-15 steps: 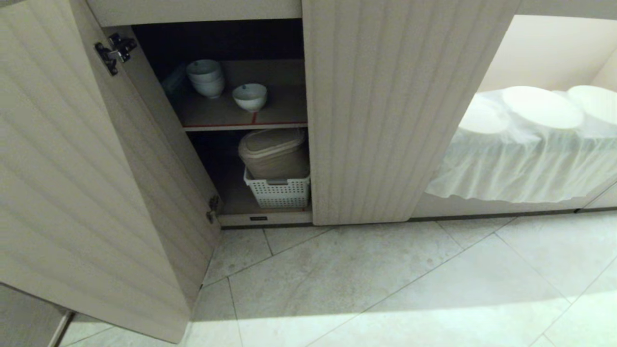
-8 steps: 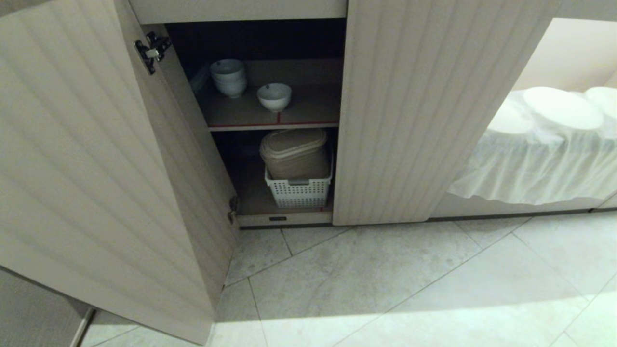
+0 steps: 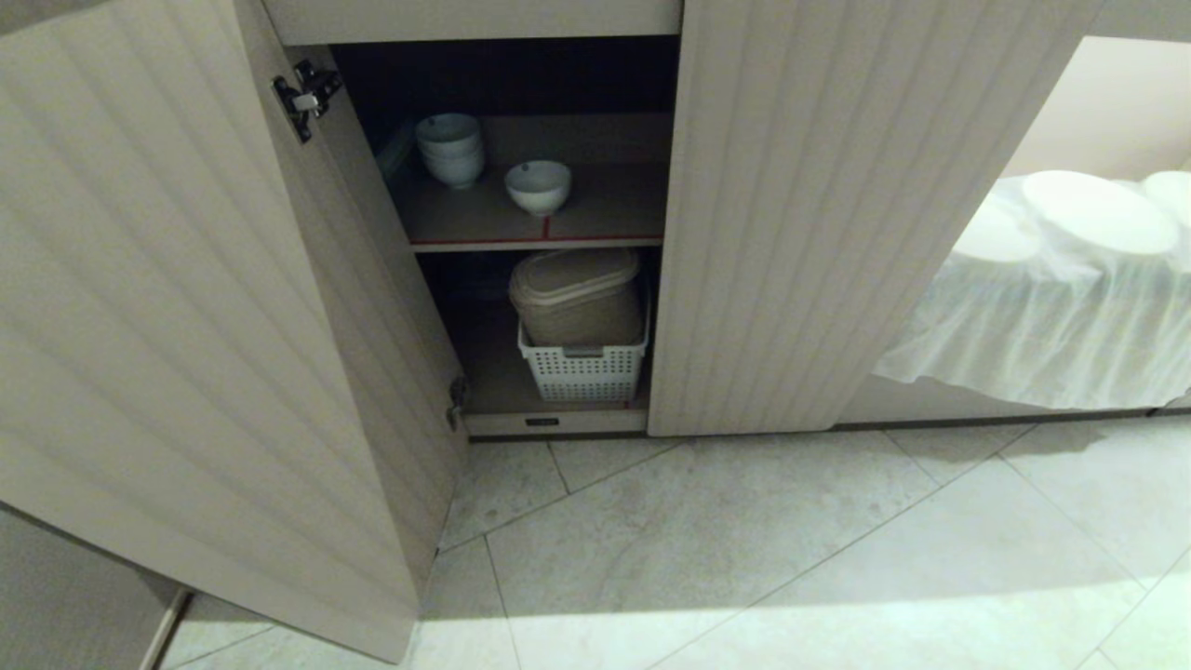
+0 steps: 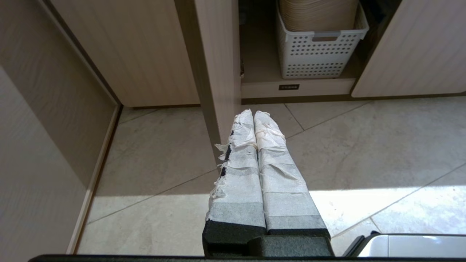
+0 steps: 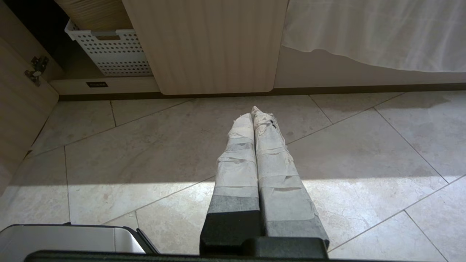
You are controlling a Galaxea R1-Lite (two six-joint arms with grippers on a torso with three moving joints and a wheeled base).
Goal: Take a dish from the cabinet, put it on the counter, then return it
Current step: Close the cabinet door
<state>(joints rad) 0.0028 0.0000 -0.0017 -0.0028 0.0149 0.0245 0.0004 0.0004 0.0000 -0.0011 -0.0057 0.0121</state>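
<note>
Neither gripper shows in the head view; the bowl (image 3: 538,186) sits on the cabinet (image 3: 837,233) shelf, untouched. Left wrist view: left gripper (image 4: 253,115) clenched, empty, above floor. Right wrist view: right gripper (image 5: 253,113) likewise. Everything remains undone.

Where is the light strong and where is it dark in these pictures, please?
Head view: the cabinet interior is dark behind the dish; a sunlit band crosses the floor. Left wrist view: sun falls on the tiles beside the left gripper. Right wrist view: the same sunlit band lies around the right gripper.
</note>
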